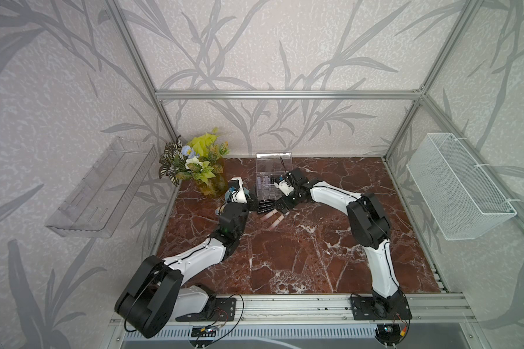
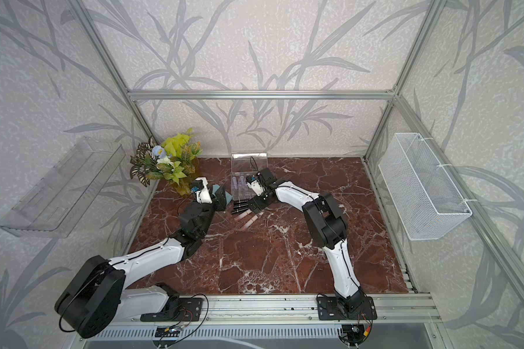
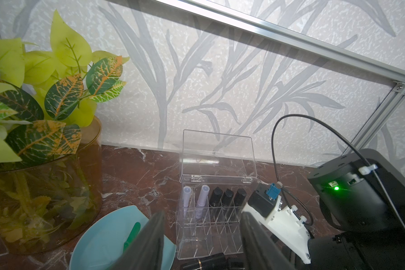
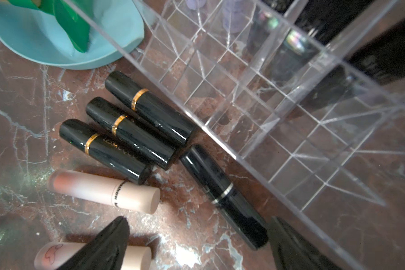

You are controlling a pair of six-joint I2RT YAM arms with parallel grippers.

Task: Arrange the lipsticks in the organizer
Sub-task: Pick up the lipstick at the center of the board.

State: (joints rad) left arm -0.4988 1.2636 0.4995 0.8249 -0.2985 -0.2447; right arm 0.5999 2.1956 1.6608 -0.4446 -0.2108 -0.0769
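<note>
- Clear acrylic grid organizer (image 3: 208,245), lid up, holds two lavender tubes (image 3: 202,196), three black tubes (image 3: 227,197).
- Black gold-banded lipsticks (image 4: 131,133) at its six o'clock; gold lettering blurred.
- Left gripper (image 3: 200,217), right gripper (image 4: 198,219): jaws apart, empty.

I see two cameras side by side, high above the front rail (image 1: 285,302). Both top views look down and toward the back wall (image 1: 285,60), from far enough to hold the whole table (image 1: 315,256) (image 2: 270,256). They share nearly everything, only shifted a little sideways.

The left wrist camera sits well above the table. It faces the back wall past the left gripper (image 3: 200,219), with the organizer (image 3: 208,233) in the middle of its picture. The right wrist camera is very near the table and looks down past the right gripper (image 4: 199,221) at the lying lipsticks (image 4: 131,131). Both wrist views share the organizer and the blue dish (image 3: 108,233).
</note>
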